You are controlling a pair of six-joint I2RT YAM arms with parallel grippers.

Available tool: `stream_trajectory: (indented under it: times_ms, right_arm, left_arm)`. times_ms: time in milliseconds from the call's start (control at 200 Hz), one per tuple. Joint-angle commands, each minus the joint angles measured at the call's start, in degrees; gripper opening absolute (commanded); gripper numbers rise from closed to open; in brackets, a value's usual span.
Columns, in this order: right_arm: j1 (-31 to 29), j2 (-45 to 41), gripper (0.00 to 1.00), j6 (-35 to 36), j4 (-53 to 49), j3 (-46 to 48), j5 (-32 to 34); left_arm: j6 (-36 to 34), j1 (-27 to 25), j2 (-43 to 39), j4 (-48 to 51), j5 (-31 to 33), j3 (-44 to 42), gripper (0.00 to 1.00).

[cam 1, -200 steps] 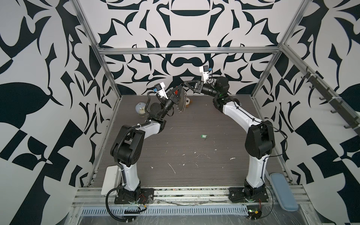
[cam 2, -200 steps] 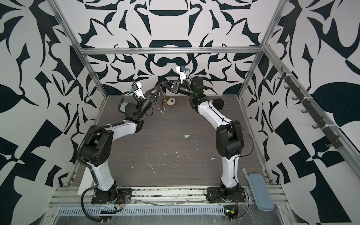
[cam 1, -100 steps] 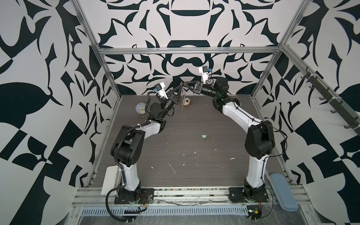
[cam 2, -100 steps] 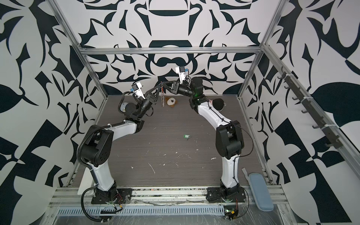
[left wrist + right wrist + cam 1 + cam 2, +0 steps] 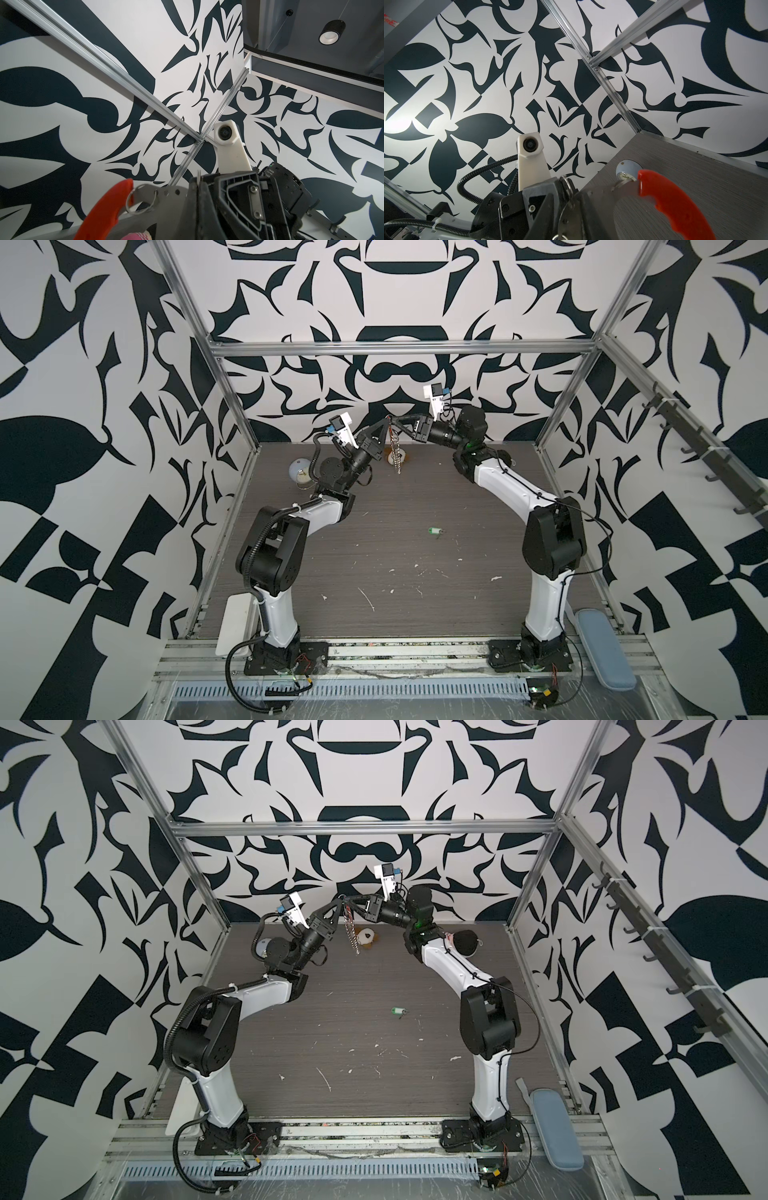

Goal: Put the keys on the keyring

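High by the back wall (image 5: pixel 395 377), left gripper (image 5: pixel 384 425) apparently clamps keyring (image 5: pixel 397 452); right gripper (image 5: pixel 399 423): state unclear.

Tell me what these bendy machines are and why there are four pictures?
Those are two robot arms at a table. Two pictures look down from above; two come from cameras on the arms' wrists. The left gripper, a pincer, is shut on the keyring, a silver chain with an orange-red strip, held in the air. The right gripper is at it too; whether it grips is unclear. A green key tag lies on the table, and a pale blue round thing stands at the back.
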State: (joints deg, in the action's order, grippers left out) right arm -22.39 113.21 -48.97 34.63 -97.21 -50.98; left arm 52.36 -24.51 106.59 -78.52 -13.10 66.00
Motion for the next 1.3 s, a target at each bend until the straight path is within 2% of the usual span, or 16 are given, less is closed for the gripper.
stream_trajectory:
  times_ms: [0, 65, 95, 125, 485, 605, 660, 735, 880, 980, 1075, 1150, 1295]
  right_arm:
    - [-0.5, -0.6, 0.21, -0.4, 3.6, -1.2, -0.9]
    - [-0.6, -0.6, 0.17, -0.6, 3.7, -1.4, -1.0]
    - [-0.6, -0.5, 0.1, -0.6, 3.7, -1.6, -1.0]
    - [-0.7, -0.5, 0.07, -0.6, 3.7, -1.8, -0.9]
    - [-0.9, -0.8, 0.0, -0.4, 3.9, -2.3, -1.5]
    - [-0.9, -1.9, 0.0, 3.0, -0.3, -2.5, -1.3]
    - [-1.0, -2.9, 0.0, 6.8, -5.0, -2.9, -0.8]
    - [-1.0, -4.4, 0.0, 14.7, -14.4, -3.9, 0.8]
    - [-1.7, -6.6, 0.0, 31.3, -34.6, -8.0, 6.8]
    - [-2.9, -6.8, 0.0, 43.2, -47.1, -11.8, 12.0]
    - [-4.6, -6.6, 0.0, 53.0, -56.1, -14.9, 17.6]
    - [-5.5, -6.4, 0.0, 57.5, -59.6, -16.4, 20.3]
    - [-6.4, -6.4, 0.0, 60.4, -60.9, -16.6, 20.6]
  left_arm:
    - [1.0, -0.1, 0.4, -4.1, -0.2, 2.7, 0.0]
    - [1.3, -0.2, 0.6, -4.1, -0.3, 2.8, 0.0]
    - [1.5, -0.2, 0.8, -4.1, -0.3, 2.9, 0.0]
    - [1.7, -0.2, 1.0, -4.1, -0.4, 3.0, 0.0]
    - [2.4, -0.2, 1.4, -4.1, -1.5, 3.0, 0.0]
    - [1.1, -0.2, 1.4, -4.1, -2.2, 1.9, 0.0]
    - [-0.5, -0.1, 1.3, -4.1, -2.9, 1.1, 0.0]
    - [-2.7, 0.3, 1.0, -4.1, -4.6, -0.2, 0.11]
    - [-5.1, 2.8, 0.6, -4.0, -8.5, -3.4, 0.21]
    - [-6.3, 5.6, 0.1, -4.1, -12.9, -5.5, 0.29]
    - [-6.3, 8.8, 0.2, -4.1, -20.1, -6.1, 0.3]
    - [-6.3, 11.1, 0.0, -4.1, -25.7, -6.2, 0.3]
    - [-6.8, 13.5, 0.3, -3.1, -34.4, -5.0, 0.3]
